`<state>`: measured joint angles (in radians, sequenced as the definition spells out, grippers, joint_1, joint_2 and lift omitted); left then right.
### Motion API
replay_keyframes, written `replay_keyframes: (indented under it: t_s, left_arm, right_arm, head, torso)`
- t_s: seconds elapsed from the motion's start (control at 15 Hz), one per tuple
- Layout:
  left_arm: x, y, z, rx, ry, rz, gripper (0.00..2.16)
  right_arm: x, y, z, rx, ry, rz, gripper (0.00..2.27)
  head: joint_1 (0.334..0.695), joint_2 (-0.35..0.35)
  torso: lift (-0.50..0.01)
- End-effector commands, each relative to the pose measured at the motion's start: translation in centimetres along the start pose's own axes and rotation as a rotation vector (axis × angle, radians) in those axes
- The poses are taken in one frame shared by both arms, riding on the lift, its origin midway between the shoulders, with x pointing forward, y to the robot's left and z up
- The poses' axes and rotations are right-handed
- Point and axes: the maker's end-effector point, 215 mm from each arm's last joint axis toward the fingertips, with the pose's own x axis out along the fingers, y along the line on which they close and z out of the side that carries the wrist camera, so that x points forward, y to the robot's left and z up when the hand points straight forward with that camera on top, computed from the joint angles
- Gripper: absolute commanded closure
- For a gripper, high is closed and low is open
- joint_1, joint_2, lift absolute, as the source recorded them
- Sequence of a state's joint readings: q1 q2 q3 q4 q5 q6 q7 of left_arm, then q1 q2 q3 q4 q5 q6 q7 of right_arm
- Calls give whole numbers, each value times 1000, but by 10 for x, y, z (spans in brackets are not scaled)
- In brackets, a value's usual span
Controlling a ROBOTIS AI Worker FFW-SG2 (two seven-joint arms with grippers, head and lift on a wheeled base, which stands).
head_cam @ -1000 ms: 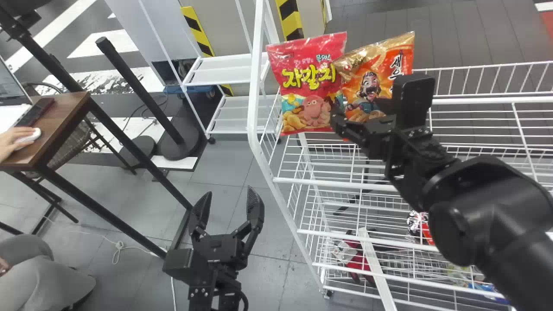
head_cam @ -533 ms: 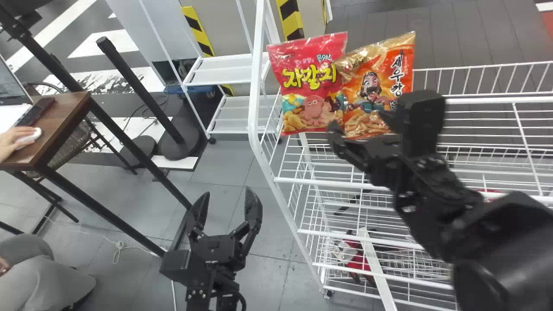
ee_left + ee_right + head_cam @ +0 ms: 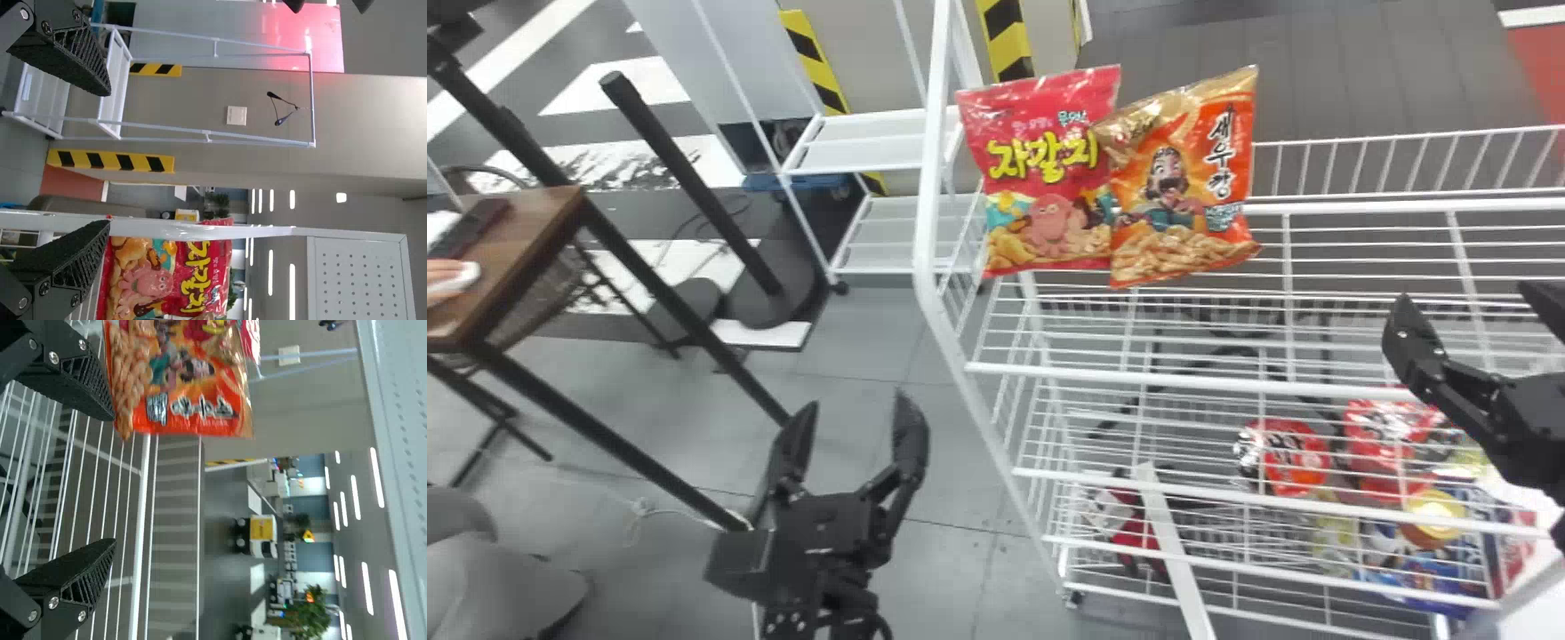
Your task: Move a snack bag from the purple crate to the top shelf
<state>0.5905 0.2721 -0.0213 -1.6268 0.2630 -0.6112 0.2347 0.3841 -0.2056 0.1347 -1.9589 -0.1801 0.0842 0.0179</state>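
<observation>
Orange snack bag point(image 3: 1183, 187), head view: upright on top shelf point(image 3: 1183, 379) (white wire), w/ its side edge overlapping red snack bag point(image 3: 1049, 178). Both stand at the shelf's L end, upright w/ slight tilt. R gripper point(image 3: 1463, 292): pos. to the R of both bags, well apart from orange, over the wire rack; jaws spread, released. L gripper point(image 3: 858, 402): parked L of the rack, over the floor; jaws likewise spread, well apart from both bags. Misc. packs point(image 3: 1285, 458) lie below the top shelf, visible thru the wires.

L wrist view: jaws of L gripper point(image 3: 110, 159) wide apart, nothing held. Red bag is beyond 1 fingertip, outside the gap btwn the 2 fingers.

R wrist view: jaws of R gripper point(image 3: 115, 478) stand apart, bag released. Orange bag is just past 1 fingertip as seen from the wrist, mostly outside the gap; shelf wires show btwn the 2 fingers. Part of red bag shows on orange bag's far side from the gap.
</observation>
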Motion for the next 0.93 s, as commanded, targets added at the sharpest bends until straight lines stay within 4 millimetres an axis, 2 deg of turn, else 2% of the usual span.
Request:
replay_keyframes:
  t_s: [0.0,0.07,0.13,0.27,0.4,0.87]
  left_arm:
    - [-6,-3,-2,2,6,1,137]
    - [-9,-6,-4,1,9,2,137]
    - [-11,-10,-5,4,11,0,137]
    - [-15,-13,-6,6,18,0,137]
    - [-17,-14,-7,1,23,7,137]
    - [-24,-24,-11,19,40,6,137]
  right_arm:
    - [-31,-35,0,-20,-47,-46,188]
    - [-41,-46,-13,-10,-33,-53,188]
    - [-50,-54,-17,-1,-51,-64,188]
    - [-60,-59,-27,-4,-41,-74,188]
    - [-64,-56,-35,-3,-25,-65,188]
    - [-74,-49,-47,12,-17,-69,184]
  head:
    - [695,236]
    - [695,218]
    - [695,201]
    - [695,172]
    - [695,141]
    - [695,131]
  torso:
    - [0]
    - [0]
    - [0]
    - [0]
    - [0]
    - [0]
